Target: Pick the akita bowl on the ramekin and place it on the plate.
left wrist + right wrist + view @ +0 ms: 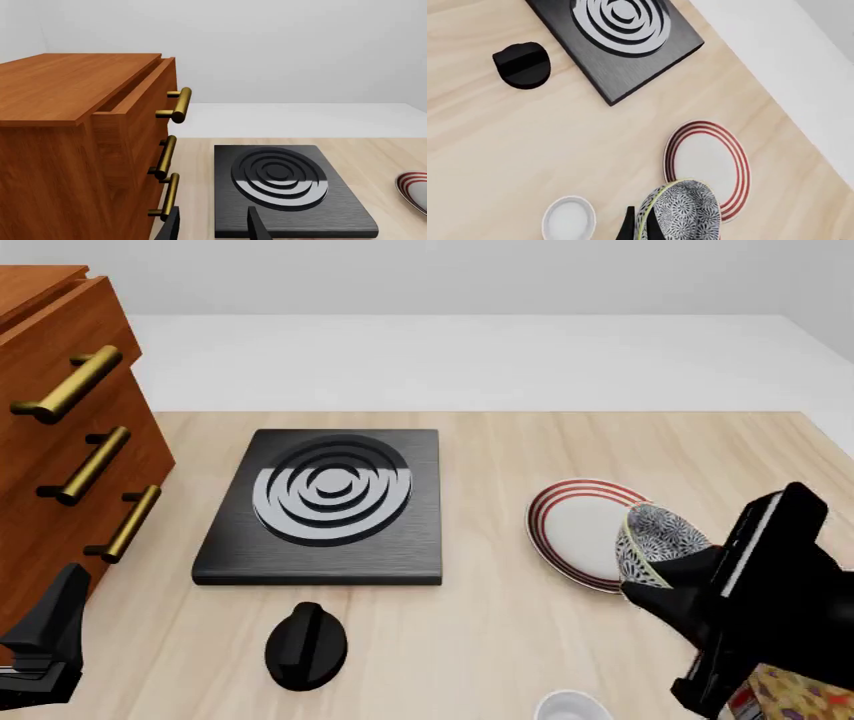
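The akita bowl (657, 536), speckled black and white, hangs tilted on its side over the near right edge of the plate (577, 525). My right gripper (663, 580) is shut on its rim. In the right wrist view the bowl (686, 212) overlaps the red-ringed plate (706, 157), with a dark finger (628, 227) at its rim. The white ramekin (574, 707) stands on the table near the front edge, also visible as the ramekin (568, 218) beside the bowl. My left gripper (47, 640) rests at the front left, open around nothing, its fingers (171, 227) apart.
A black slab with grey rings (327, 502) lies left of centre, with a black knob (307, 642) in front of it. A wooden drawer cabinet with brass handles (67, 440) fills the left side. A yellow and red patterned thing (790, 695) peeks out under my right arm.
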Robot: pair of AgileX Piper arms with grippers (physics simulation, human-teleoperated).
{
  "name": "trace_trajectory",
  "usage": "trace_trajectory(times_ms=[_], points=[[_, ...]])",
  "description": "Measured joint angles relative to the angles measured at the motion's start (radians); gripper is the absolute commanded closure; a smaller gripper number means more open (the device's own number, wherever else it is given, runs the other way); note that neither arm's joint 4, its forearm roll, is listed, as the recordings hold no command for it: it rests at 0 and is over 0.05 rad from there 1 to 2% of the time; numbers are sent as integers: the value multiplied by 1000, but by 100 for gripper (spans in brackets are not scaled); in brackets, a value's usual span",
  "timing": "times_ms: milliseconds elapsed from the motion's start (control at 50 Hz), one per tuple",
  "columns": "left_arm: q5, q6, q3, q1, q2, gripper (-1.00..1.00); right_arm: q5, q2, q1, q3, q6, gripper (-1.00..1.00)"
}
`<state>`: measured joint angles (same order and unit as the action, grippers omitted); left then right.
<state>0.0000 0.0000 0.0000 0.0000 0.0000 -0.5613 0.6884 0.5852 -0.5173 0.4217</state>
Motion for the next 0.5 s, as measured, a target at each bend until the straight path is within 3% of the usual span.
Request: trace_trajectory(times_ms=[500], points=[[0, 0, 0, 0, 0, -100, 126, 248, -130, -115, 17, 100]])
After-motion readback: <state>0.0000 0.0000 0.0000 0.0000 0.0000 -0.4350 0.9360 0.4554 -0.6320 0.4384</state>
